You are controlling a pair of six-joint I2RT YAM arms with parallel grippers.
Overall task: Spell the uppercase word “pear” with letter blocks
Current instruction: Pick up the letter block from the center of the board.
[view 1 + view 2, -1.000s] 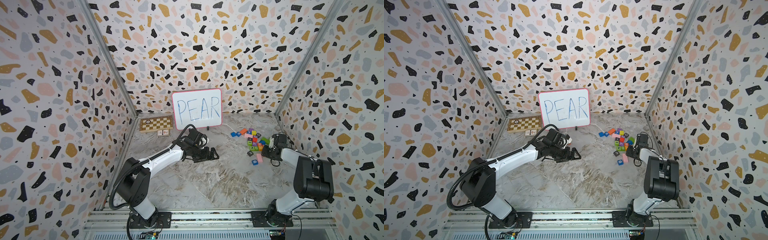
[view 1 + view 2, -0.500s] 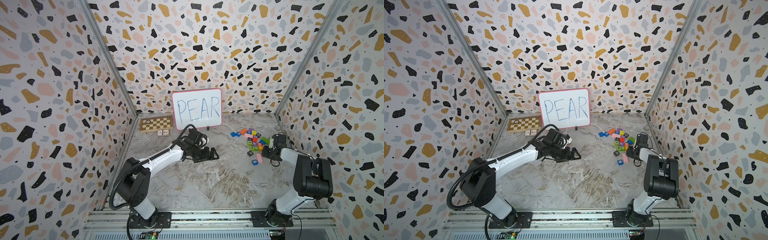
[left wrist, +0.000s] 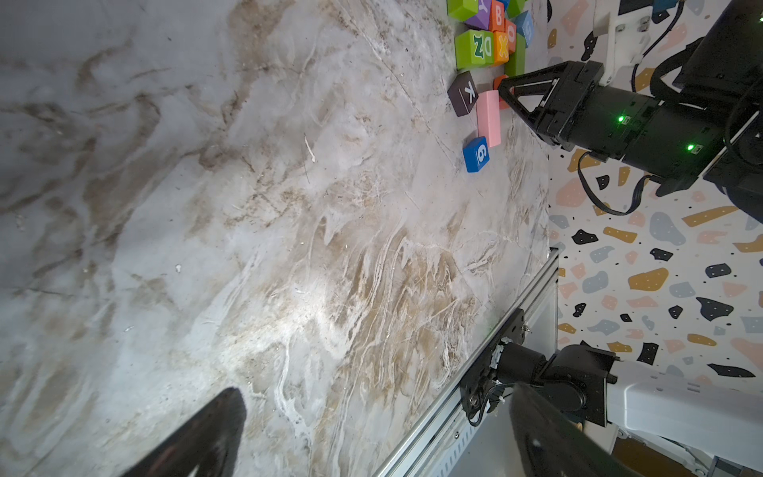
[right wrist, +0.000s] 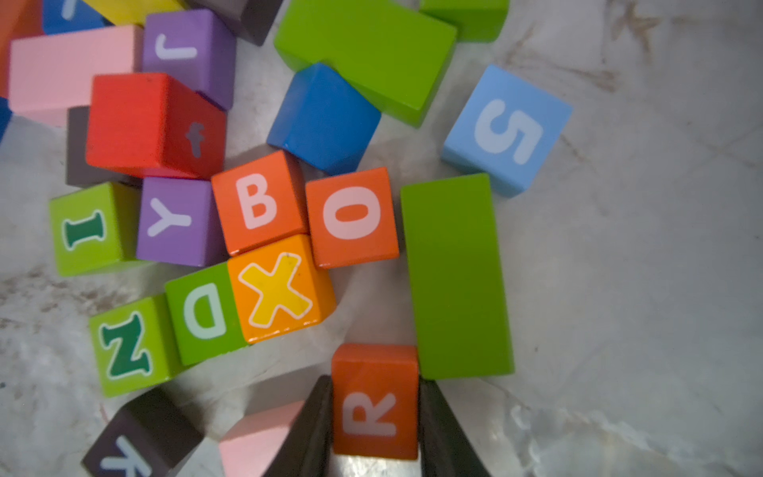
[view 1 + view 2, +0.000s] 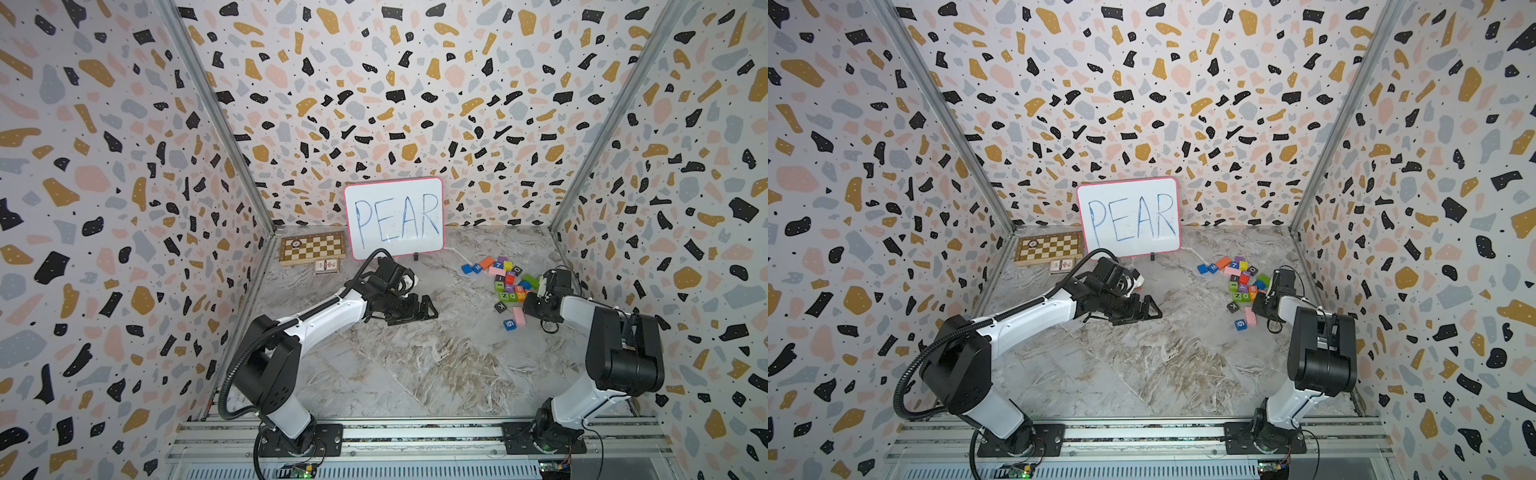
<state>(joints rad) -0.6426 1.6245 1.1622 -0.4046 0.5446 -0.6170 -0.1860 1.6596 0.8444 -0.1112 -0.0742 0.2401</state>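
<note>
The orange-red R block sits on the marble floor at the near edge of the pile of letter blocks. My right gripper is shut on it, one finger pressed to each side. In both top views the right gripper is low at the pile's near right side. My left gripper hovers low over the middle of the floor, open and holding nothing. I cannot pick out P, E or A blocks in the pile.
A long green block touches the R block's side. A pink block and a black K lie by the other finger. A blue 6 lies nearer the front. The PEAR whiteboard and a chessboard stand at the back.
The right gripper's jaws have drawn in onto the R block. Neither arm has visibly shifted.
</note>
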